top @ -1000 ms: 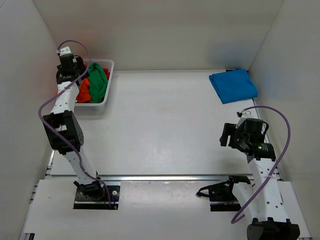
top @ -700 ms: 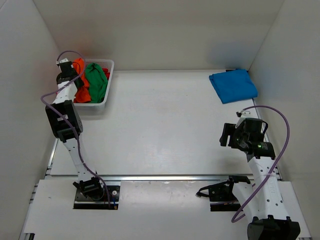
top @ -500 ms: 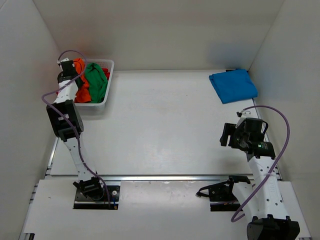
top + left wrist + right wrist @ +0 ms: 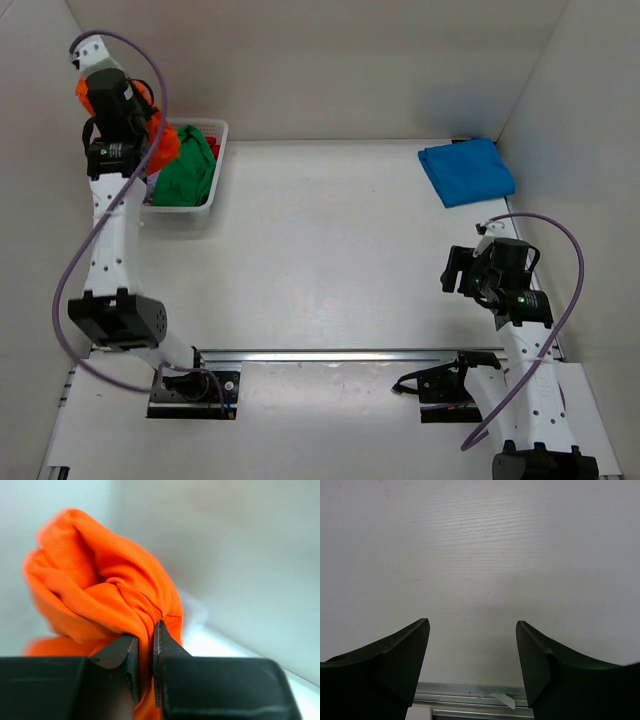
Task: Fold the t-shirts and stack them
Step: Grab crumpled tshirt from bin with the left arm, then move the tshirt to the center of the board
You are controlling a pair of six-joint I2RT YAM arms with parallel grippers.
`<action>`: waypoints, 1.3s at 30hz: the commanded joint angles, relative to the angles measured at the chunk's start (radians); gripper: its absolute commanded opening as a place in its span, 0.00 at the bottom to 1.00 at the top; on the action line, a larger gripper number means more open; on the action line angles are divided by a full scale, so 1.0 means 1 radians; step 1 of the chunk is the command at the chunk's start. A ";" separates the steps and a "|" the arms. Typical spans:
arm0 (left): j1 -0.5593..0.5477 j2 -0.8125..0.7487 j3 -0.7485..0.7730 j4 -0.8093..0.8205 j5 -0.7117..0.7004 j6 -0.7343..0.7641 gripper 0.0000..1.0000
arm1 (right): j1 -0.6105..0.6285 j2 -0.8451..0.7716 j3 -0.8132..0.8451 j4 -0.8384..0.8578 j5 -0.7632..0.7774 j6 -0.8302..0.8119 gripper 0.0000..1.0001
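1. Fingers of the right gripper (image 4: 471, 625) stand spread wide, holding nothing, over bare counter (image 4: 470, 540).
2. Beyond that gripper and well apart from it, the folded blue t-shirt (image 4: 466, 170) lies flat on the counter.
3. The left gripper (image 4: 145, 640) is clenched on a bunched fold of the orange t-shirt (image 4: 100, 580), held high.
4. Below it, the green t-shirt (image 4: 190, 168) sits in the white basket (image 4: 180, 209).

On my feed the basket (image 4: 186, 210) sits in the table's (image 4: 320, 250) far left corner with clothes inside. My left pincer (image 4: 145, 650) has a t-shirt (image 4: 100, 580) up above the basket's left side. Another t-shirt (image 4: 466, 171) lies far right, with my right pincer (image 4: 471, 625) nearer me, over the table.
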 commanded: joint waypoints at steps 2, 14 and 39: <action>-0.222 -0.210 -0.035 0.083 0.090 0.061 0.00 | -0.004 -0.033 0.010 0.033 0.011 -0.001 0.67; -0.417 -0.686 -0.761 0.258 0.454 -0.377 0.00 | -0.004 -0.051 0.010 0.039 0.005 -0.008 0.65; -0.559 -0.837 -1.423 0.133 0.591 -0.492 0.53 | 0.562 0.339 -0.076 0.614 -0.204 0.417 0.78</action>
